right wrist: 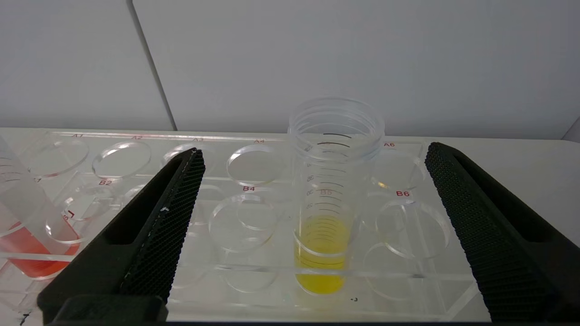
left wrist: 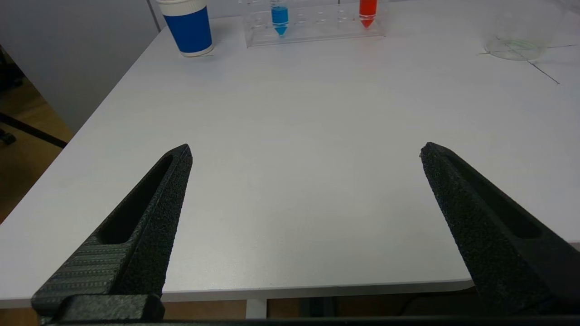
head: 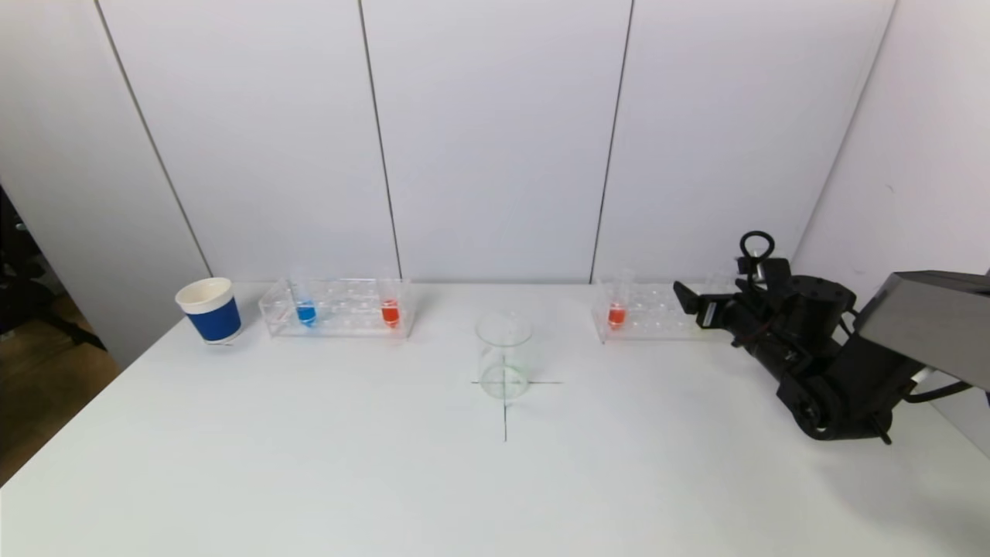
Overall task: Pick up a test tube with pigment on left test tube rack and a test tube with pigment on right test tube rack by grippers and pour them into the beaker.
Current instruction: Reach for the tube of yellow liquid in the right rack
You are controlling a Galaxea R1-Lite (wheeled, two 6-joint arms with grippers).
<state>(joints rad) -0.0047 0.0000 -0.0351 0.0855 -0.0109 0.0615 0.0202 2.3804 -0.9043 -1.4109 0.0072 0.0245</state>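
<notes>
right fingers [right wrist: 312, 158] spread wide, flanking upright yellow test tube [right wrist: 324, 203] in right rack [right wrist: 253, 181], dead ahead between tips, long axis vertical. left fingers [left wrist: 306, 151] spread over bare bench [left wrist: 294, 113], left rack [left wrist: 312, 29] well beyond.

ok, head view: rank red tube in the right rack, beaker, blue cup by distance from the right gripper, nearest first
1. Red tube, left end of the right rack, just left of the right gripper.
2. Beaker, table centre.
3. Blue cup, far left.
</notes>
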